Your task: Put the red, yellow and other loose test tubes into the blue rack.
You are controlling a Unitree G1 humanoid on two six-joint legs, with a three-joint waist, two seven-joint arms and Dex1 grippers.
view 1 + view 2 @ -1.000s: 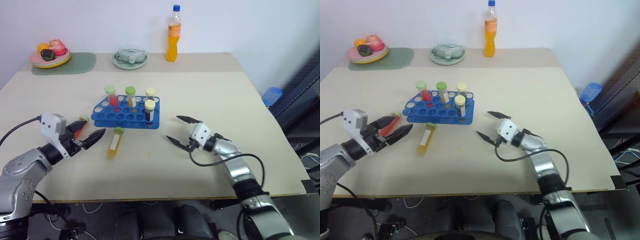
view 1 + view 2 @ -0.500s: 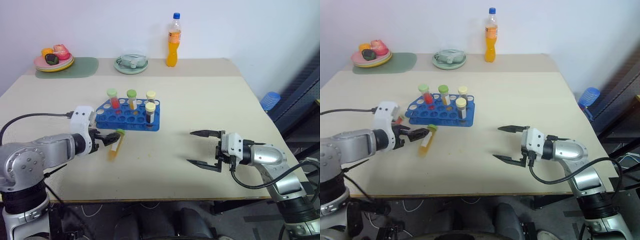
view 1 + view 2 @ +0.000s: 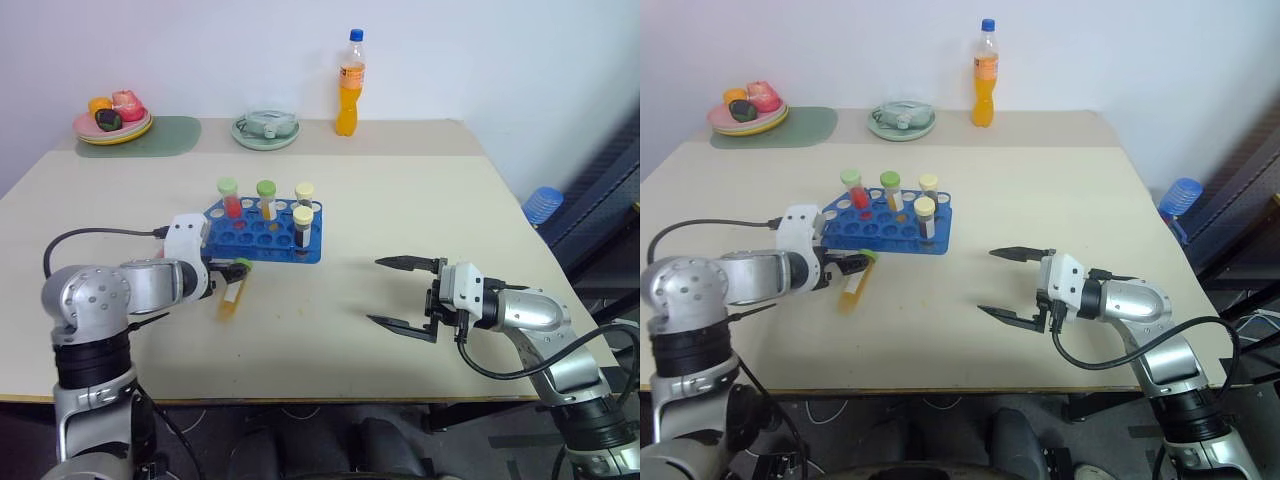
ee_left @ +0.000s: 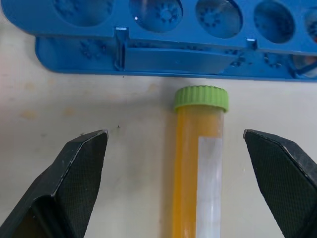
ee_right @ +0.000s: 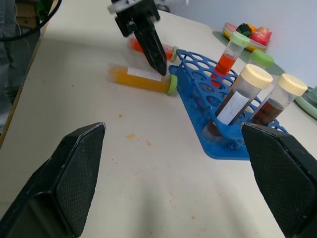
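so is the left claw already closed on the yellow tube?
No, the left claw stands open, its fingers on either side of the yellow tube lying on the table, not touching it.

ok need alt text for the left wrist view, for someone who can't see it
A yellow test tube with a green cap lies flat on a beige table, between the two open black fingers of the left gripper, touching neither. Beyond the cap stands the blue rack, its nearest holes empty.

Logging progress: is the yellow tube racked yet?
No. The yellow tube lies flat on the table beside the blue rack.
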